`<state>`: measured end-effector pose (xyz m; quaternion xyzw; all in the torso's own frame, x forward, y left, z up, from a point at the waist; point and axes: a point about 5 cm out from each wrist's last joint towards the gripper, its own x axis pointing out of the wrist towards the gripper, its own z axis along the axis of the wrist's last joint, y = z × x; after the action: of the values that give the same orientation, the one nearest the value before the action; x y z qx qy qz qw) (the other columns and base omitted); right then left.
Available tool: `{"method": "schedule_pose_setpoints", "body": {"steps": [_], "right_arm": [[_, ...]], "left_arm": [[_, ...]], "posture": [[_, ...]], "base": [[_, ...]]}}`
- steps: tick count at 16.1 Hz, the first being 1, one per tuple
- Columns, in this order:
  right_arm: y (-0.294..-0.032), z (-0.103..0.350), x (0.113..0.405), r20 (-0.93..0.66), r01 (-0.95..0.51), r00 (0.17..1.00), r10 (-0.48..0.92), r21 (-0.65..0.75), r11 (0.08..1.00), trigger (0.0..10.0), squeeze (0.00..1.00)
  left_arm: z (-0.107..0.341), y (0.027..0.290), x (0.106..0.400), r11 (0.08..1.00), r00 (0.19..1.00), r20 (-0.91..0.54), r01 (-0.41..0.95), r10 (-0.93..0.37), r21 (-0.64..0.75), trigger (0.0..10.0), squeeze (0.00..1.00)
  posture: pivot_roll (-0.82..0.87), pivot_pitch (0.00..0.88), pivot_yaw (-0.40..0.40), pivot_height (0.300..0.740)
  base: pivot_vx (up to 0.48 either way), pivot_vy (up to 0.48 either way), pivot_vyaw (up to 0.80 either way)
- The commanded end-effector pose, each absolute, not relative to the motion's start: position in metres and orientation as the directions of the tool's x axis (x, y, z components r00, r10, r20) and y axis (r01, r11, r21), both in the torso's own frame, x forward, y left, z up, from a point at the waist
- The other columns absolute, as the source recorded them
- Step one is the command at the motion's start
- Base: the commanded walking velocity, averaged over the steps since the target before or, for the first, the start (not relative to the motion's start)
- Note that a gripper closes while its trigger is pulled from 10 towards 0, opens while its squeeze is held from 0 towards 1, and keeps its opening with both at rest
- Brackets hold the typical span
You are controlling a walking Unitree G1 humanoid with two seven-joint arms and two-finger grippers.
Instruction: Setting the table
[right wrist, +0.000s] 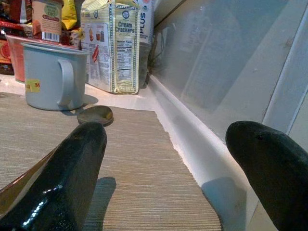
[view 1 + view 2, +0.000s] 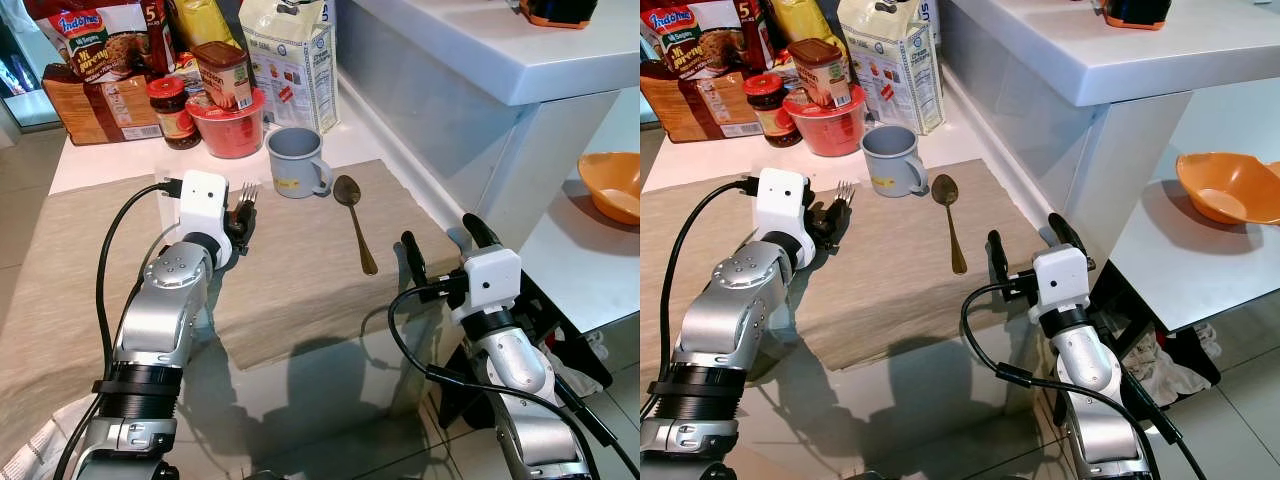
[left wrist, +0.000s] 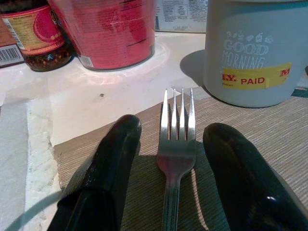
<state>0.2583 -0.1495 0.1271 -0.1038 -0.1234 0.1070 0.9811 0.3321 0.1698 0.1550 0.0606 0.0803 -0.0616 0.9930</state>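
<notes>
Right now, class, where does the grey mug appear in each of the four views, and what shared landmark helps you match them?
Left eye view: grey mug, upper centre, beside spoon.
Right eye view: upper left of centre.
Left wrist view: upper right, beyond fork.
Right wrist view: far left.
Shared landmark: woven placemat.

Likely home kitchen: groceries (image 2: 150, 60), mug (image 2: 295, 160).
</notes>
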Motion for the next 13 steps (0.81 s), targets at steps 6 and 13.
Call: {"method": "schedule_pose_setpoints", "body": {"steps": [6, 13], "right_arm": [[-0.150, 0.130, 0.257, 0.222, -0.175, 0.948, 0.230, -0.239, 0.955, 10.0, 0.00], [-0.149, 0.129, 0.257, 0.217, -0.180, 0.948, 0.234, -0.243, 0.953, 10.0, 0.00]], "left_arm": [[0.153, 0.173, 0.343, 0.984, 0.961, -0.248, 0.147, -0.118, 0.101, 10.0, 0.00], [0.146, 0.174, 0.349, 0.977, 0.926, -0.355, 0.180, -0.127, 0.119, 10.0, 0.00]], "posture": [[-0.10, 0.000, 0.069, 0.740], [-0.10, 0.000, 0.067, 0.740]], "base": [[0.000, 0.000, 0.00], [0.000, 0.000, 0.00]]}}
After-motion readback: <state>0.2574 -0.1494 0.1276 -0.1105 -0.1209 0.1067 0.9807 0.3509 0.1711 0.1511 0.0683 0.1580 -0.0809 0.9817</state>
